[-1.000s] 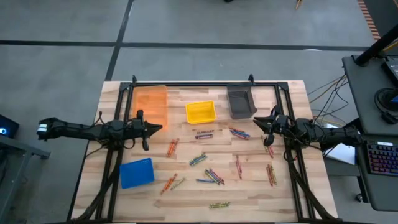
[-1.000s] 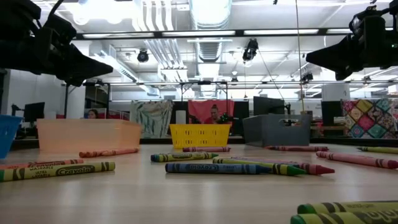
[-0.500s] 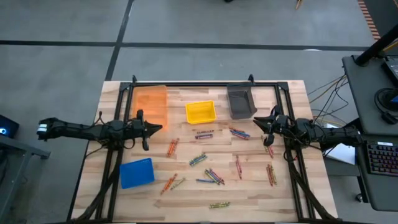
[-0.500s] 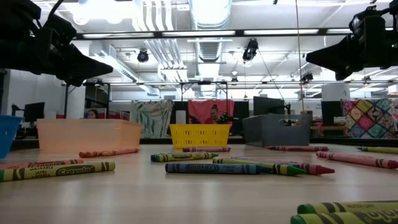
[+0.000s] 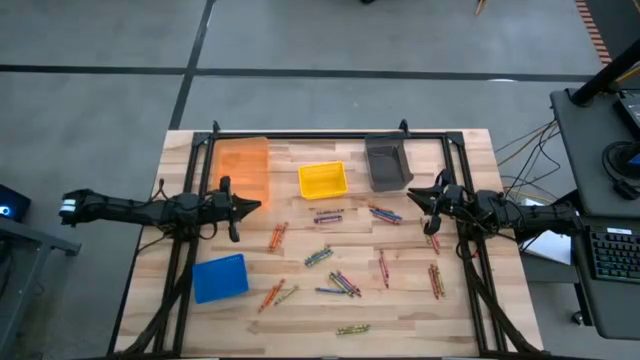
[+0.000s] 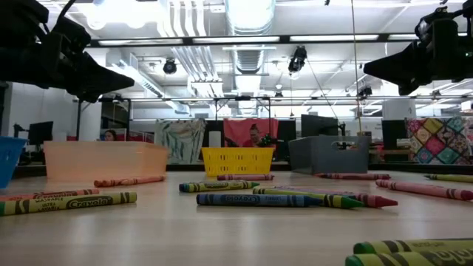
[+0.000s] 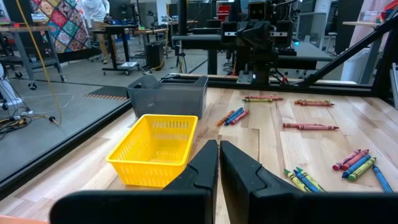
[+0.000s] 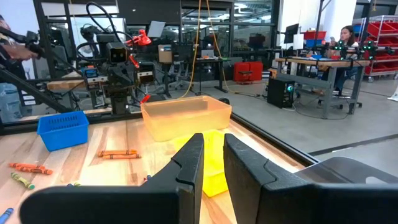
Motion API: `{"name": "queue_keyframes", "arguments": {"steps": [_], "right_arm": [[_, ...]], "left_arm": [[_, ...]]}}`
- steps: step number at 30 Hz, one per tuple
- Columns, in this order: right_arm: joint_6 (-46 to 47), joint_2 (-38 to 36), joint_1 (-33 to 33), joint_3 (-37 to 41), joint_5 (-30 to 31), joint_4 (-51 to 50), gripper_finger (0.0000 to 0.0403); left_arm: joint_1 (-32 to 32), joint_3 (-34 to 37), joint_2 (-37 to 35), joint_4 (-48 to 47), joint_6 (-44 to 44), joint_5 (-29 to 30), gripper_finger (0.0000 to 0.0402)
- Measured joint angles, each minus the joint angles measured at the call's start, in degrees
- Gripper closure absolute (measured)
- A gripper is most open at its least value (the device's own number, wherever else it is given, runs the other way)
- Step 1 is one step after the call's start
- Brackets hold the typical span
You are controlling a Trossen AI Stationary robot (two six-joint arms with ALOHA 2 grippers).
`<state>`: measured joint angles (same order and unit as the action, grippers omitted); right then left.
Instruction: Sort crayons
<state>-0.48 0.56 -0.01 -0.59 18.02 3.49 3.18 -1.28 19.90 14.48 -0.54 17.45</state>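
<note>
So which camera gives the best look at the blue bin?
The high view: the blue bin shows whole, lying near the table's front left. The right wrist view shows it far off, the low view only an edge, and the left wrist view not at all.

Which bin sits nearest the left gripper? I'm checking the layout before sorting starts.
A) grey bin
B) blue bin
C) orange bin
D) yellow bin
C: in the high view the left gripper hangs beside the orange bin, with the others farther off.

Two dark arms, wedge-shaped black fingers (image 7: 205,171)
</note>
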Motion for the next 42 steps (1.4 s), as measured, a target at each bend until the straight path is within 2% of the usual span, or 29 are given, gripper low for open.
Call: {"name": "queue_keyframes", "arguments": {"steps": [27, 30, 32, 34, 36, 39, 42], "right_arm": [[0.69, 0.0, -0.02, 0.01, 0.0, 0.04, 0.0351], [9.21, 0.0, 0.0, 0.01, 0.0, 0.17, 0.0351], [16.2, 0.05, -0.18, 0.01, 1.01, 1.85, 0.0351], [17.57, 0.65, -0.54, 0.01, 3.65, 6.4, 0.0351], [16.6, 1.96, -0.57, 0.01, 3.34, 10.66, 0.0351], [15.27, 4.58, -0.5, 0.0, 2.59, 15.3, 0.0351], [16.6, 7.05, -0.5, -0.75, 2.6, 15.66, 0.0351]], "left_arm": [[0.0, 0.0, 0.0, 0.53, -0.02, 0.0, 0.0402], [0.0, 0.02, 0.1, 6.5, -0.55, -0.01, 0.0402], [-0.02, 0.02, 0.39, 14.19, -4.94, 0.0, 0.0402], [-0.02, 0.02, 0.77, 21.85, -8.36, 0.0, 0.0402], [-0.06, 0.0, 1.72, 27.27, -6.66, -1.11, 0.0402], [0.0, 0.0, 4.07, 34.6, -3.78, -9.24, 0.0402], [0.0, 0.0, 7.07, 41.11, -3.82, -15.3, 0.0402]]}}
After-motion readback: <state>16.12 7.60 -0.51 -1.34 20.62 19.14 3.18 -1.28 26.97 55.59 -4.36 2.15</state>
